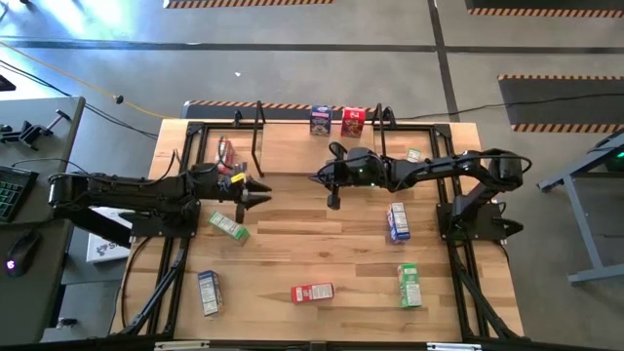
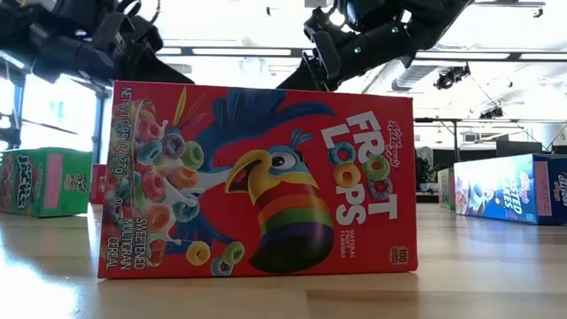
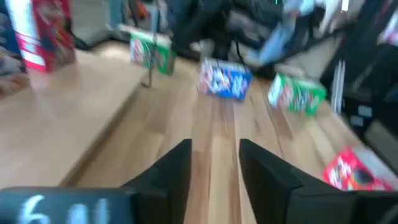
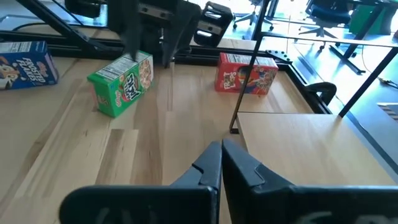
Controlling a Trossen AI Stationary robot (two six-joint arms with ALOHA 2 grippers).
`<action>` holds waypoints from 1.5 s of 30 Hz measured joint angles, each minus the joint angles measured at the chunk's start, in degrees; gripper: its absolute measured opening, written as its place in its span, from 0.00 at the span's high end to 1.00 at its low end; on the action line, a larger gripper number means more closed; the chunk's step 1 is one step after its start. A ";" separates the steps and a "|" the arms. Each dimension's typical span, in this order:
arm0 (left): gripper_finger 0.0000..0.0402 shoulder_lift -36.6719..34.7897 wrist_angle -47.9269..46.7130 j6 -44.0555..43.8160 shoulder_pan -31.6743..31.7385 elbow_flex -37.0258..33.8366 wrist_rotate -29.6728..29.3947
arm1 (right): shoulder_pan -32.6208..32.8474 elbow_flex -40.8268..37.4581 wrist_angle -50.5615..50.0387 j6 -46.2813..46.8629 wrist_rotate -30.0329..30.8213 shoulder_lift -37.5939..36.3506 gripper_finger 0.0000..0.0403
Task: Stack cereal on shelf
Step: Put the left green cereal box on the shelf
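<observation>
So the shelf [image 1: 292,146] sits at the far end of the table [image 1: 322,253], a light-wood board with black hoop frames at its ends. On it: a blue cereal box [image 1: 320,121] and a red cereal box [image 1: 353,120] standing side by side at the far edge; on the table beside it, a red box [image 1: 226,154] past the left end and a small green one [image 1: 414,154] past the right end.

The rest of the cereal is loose on the table. A green box [image 1: 228,226] lies just in front of the left gripper [image 1: 261,191], a blue box [image 1: 209,292] near the front left, a red Froot Loops box [image 1: 313,292] front centre (it fills the low view), a green box [image 1: 409,285] front right, and a blue box [image 1: 398,221] mid-right.

The left gripper hovers at the shelf's front left edge, fingers spread with a clear gap and nothing between them. The right gripper [image 1: 334,200] hangs just off the shelf's front edge near the middle, fingers pressed together, holding nothing.

Tabletop is pale wood planks with a black frame. Grey concrete floor with hazard-striped mats around it, a desk with a keyboard [image 1: 12,190] to the left.
</observation>
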 joint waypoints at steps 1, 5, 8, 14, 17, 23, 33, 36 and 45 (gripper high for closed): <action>0.65 0.04 -3.97 0.95 -0.64 1.79 0.00 | 0.04 0.00 -0.01 -0.01 0.00 0.00 1.00; 0.58 0.18 -22.66 2.96 -3.78 10.11 -0.02 | 0.42 0.00 -0.36 -0.20 -0.02 0.00 1.00; 0.55 0.96 -38.01 2.07 -6.63 16.19 -0.08 | 0.78 0.00 -1.08 -0.37 -0.04 0.04 1.00; 0.47 6.08 -60.12 -3.10 -12.09 24.33 -6.21 | 1.23 0.00 -1.34 -0.58 -0.04 0.07 1.00; 0.43 9.14 -65.97 -4.12 -14.06 26.26 -6.36 | 1.66 0.00 -1.35 -1.42 -0.02 0.07 1.00; 0.38 13.78 -71.79 -3.29 -18.58 28.47 -5.70 | 2.25 0.00 -1.41 -1.55 -0.04 0.07 1.00; 0.35 19.46 -73.89 1.27 -22.91 28.47 -8.73 | 2.43 0.00 -1.96 -2.01 -0.04 0.09 1.00; 0.35 21.38 -74.88 3.02 -23.40 28.47 -10.06 | 2.43 0.00 -1.98 -2.01 -0.04 0.09 1.00; 0.36 25.81 -74.12 4.97 -23.83 28.47 -10.49 | 2.43 0.00 -2.14 -1.83 -0.04 0.09 1.00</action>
